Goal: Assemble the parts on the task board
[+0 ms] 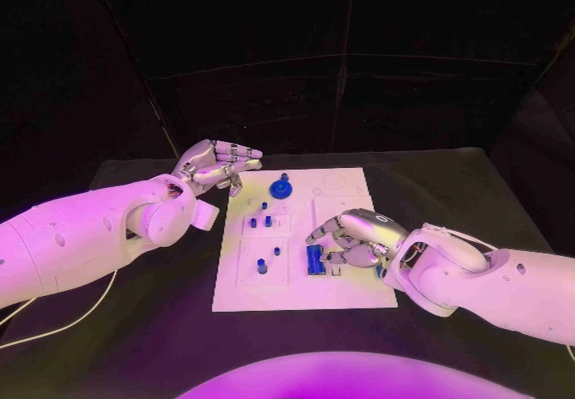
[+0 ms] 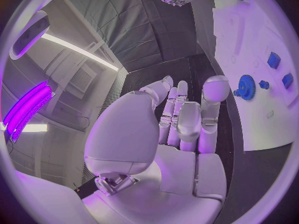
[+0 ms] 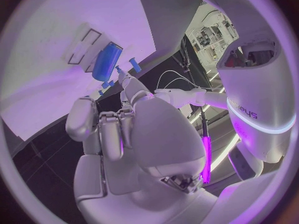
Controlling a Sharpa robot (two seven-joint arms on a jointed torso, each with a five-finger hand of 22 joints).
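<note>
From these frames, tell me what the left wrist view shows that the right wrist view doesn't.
Left wrist view alone: the blue gear on the board, and the left hand, open beside the board's edge. Both: the white board, the long blue block, small blue parts and the right hand, fingers curled, holding nothing visible.

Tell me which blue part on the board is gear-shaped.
The blue gear, at the task board's far end near the left hand; the other blue pieces are pegs or blocks.
</note>
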